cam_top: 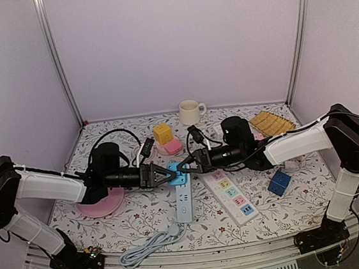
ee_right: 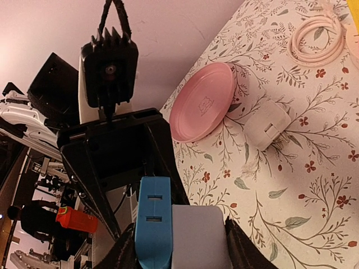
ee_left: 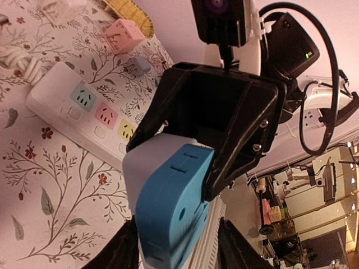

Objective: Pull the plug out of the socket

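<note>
A blue plug (cam_top: 174,172) joined to a pale grey block sits at the far end of the white power strip (cam_top: 183,201) in mid-table. My left gripper (cam_top: 167,174) comes from the left and my right gripper (cam_top: 184,167) from the right, and they meet tip to tip there. In the left wrist view my fingers (ee_left: 120,249) flank the blue plug (ee_left: 171,216) and the ridged white strip edge (ee_left: 208,244). In the right wrist view my fingers (ee_right: 238,246) close round the blue plug (ee_right: 152,224) and grey block (ee_right: 199,238).
A second white strip with coloured sockets (cam_top: 231,196) lies right of centre. A pink plate (cam_top: 103,205) sits under the left arm. A white mug (cam_top: 189,112), a yellow cube (cam_top: 163,133), a pink cube (cam_top: 172,147), a blue cube (cam_top: 279,182) and a coiled grey cable (cam_top: 146,247) lie around.
</note>
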You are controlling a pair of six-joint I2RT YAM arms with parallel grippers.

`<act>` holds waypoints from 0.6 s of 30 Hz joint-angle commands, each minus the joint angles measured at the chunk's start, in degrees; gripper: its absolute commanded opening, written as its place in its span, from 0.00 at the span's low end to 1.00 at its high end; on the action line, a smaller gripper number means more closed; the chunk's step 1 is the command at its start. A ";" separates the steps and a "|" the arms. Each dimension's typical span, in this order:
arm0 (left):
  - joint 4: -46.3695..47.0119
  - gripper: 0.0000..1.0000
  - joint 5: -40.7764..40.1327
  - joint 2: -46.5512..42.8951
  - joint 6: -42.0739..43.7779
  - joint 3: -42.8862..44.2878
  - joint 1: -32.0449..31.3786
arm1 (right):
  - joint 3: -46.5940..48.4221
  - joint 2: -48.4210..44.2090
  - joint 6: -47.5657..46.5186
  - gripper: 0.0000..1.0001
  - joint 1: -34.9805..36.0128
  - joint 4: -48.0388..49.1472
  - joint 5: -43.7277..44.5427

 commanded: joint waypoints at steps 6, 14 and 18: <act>9.28 0.27 3.67 3.57 -3.87 -0.48 -0.91 | 2.59 1.03 1.36 0.23 -0.49 4.47 -4.60; 17.06 0.00 2.09 5.56 -10.22 -1.70 -1.38 | 0.63 0.34 1.52 0.61 -0.55 5.45 -2.13; 24.30 0.00 0.35 6.89 -15.09 -3.16 -1.51 | -1.22 -0.11 2.00 0.84 -0.54 6.99 -1.26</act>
